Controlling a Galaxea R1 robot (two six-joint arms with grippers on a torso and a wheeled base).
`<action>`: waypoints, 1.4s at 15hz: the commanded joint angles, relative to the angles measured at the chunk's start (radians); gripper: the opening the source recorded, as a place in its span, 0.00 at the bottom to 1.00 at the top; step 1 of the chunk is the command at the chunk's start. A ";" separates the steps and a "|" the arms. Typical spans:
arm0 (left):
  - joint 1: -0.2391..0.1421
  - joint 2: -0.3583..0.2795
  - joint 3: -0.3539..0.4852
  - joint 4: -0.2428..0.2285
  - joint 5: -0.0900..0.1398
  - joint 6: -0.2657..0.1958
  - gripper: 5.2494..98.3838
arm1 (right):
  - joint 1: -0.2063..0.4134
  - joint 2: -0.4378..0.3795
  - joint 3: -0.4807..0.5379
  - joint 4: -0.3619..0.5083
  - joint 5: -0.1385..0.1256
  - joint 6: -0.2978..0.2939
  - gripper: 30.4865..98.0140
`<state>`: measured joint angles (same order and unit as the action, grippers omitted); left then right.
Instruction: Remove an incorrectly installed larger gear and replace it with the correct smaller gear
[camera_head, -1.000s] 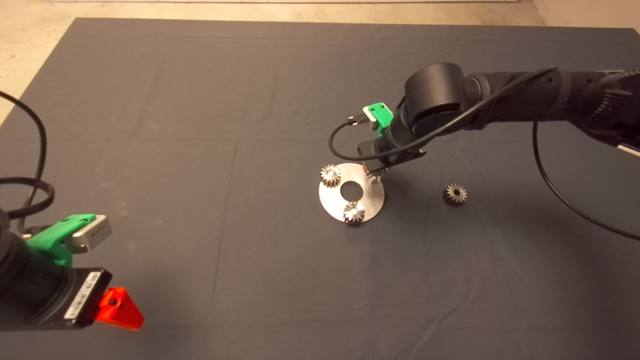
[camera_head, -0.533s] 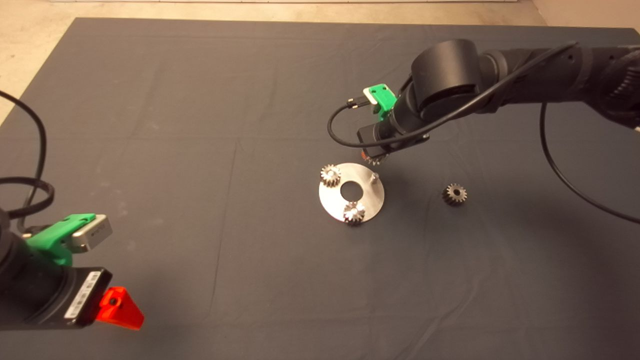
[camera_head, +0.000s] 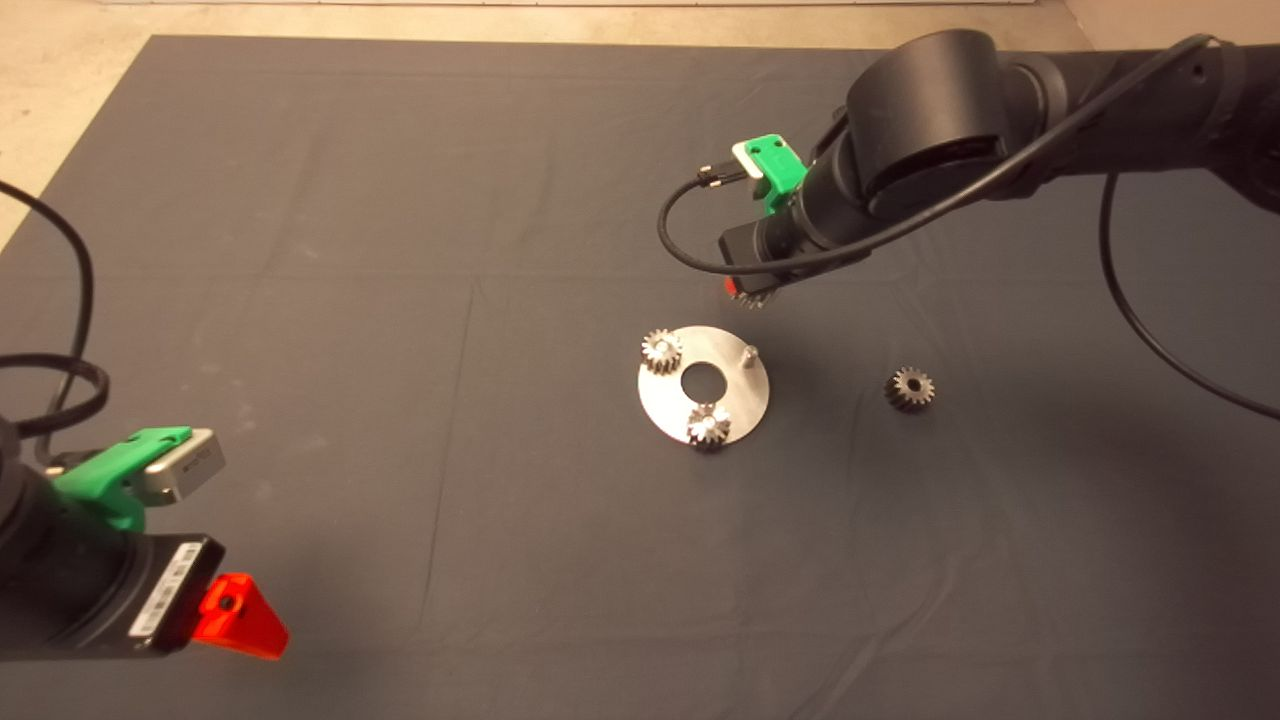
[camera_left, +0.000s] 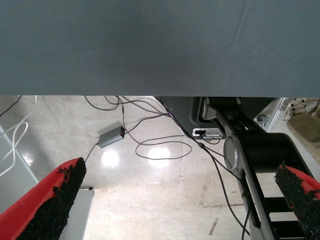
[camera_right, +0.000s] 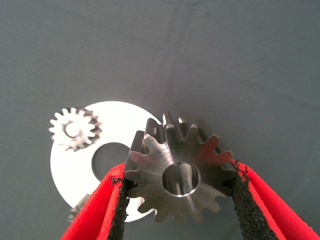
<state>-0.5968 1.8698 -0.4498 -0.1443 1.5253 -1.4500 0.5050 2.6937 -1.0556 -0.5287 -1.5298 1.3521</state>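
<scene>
My right gripper (camera_head: 748, 293) hangs above the far side of the round steel plate (camera_head: 735, 395), shut on the larger gear (camera_right: 150, 165), a grey steel toothed wheel with a central hole. In the right wrist view both pads (camera_right: 118, 210) press its teeth from either side. The plate's peg (camera_head: 750, 352) below stands bare. The smaller gear (camera_head: 910, 388) lies flat on the mat right of the plate. My left gripper (camera_head: 240, 615) is parked at the lower left, open, and holds nothing.
Two silvery small gears (camera_head: 661, 351) (camera_head: 708, 425) sit on pegs on the plate, around its centre hole. A black cable loops off the right wrist above the plate. The left wrist view shows the mat's edge and floor cables.
My right gripper has risen from the peg and drifted toward the far right with the gear still in it. The peg, hidden a second ago, now shows bare. The left arm has not moved.
</scene>
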 joint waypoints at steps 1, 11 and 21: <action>-0.012 -0.002 0.007 0.015 0.133 0.003 1.00 | 0.049 -0.094 0.083 -0.013 -0.128 0.010 0.26; -0.011 -0.002 0.011 0.020 0.133 -0.003 1.00 | 0.033 -0.221 0.151 -0.016 -0.128 0.018 0.27; -0.011 -0.005 0.014 0.022 0.133 -0.004 1.00 | -0.041 -0.344 0.174 -0.020 -0.128 0.004 0.26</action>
<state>-0.5968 1.8700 -0.4494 -0.1297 1.5253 -1.4509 0.4792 2.3894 -0.9087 -0.5285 -1.5293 1.3615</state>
